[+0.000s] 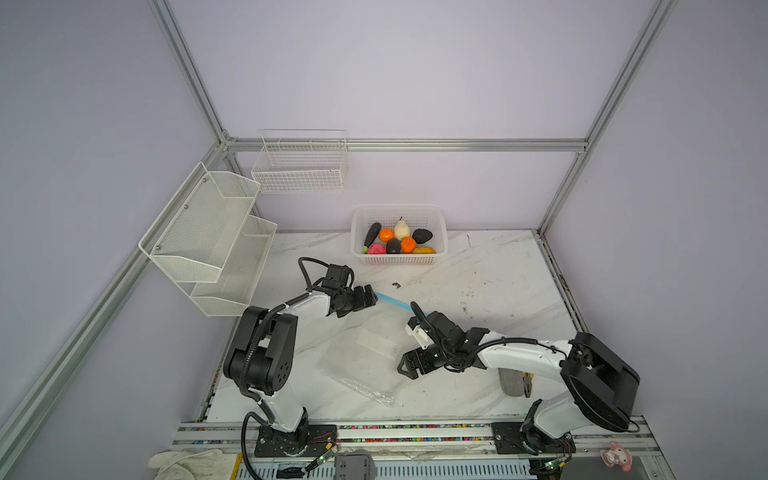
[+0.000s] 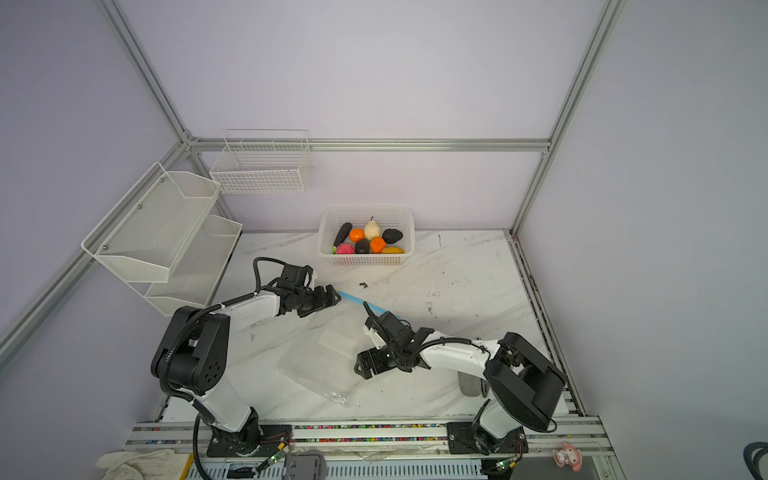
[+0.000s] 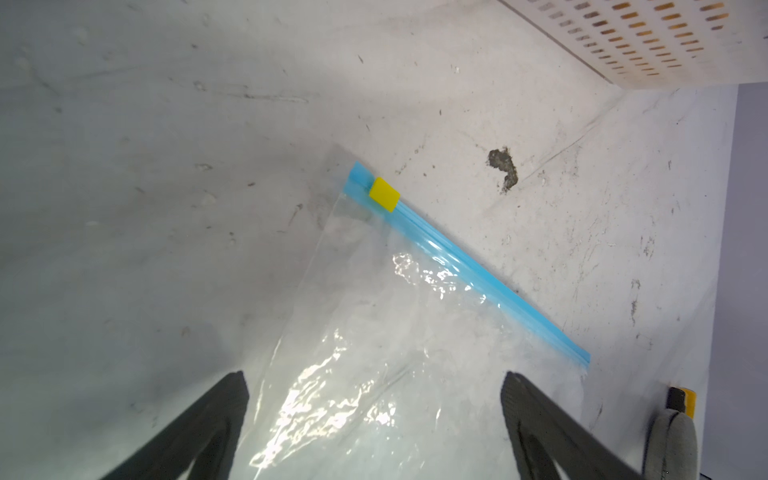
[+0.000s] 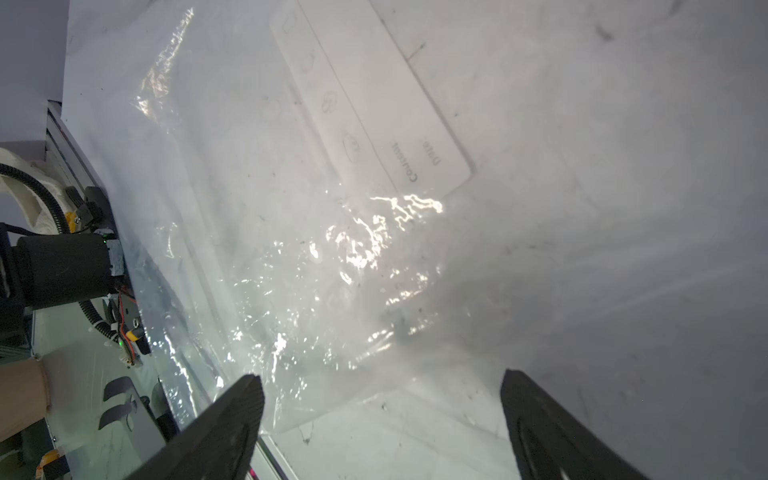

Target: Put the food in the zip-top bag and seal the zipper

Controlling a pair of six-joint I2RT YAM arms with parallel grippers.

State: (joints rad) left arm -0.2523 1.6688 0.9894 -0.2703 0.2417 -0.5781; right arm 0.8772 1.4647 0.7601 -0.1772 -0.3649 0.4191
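Well, my left pincer hangs open and holds nothing, just by the end of the zipper that carries the yellow slider. The zip-top bag lies flat on the desk between my arms. Behind it, the food sits in the white basket. My right pincer gapes open at the bag's right edge, gripping nothing.

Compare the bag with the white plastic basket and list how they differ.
The bag is clear and floppy and lies flat. The basket is white, perforated and stiff, with upright walls. The bag is empty, while the basket holds all the food. The bag lies mid-table, and the basket sits at the back edge. Both rest on the table.
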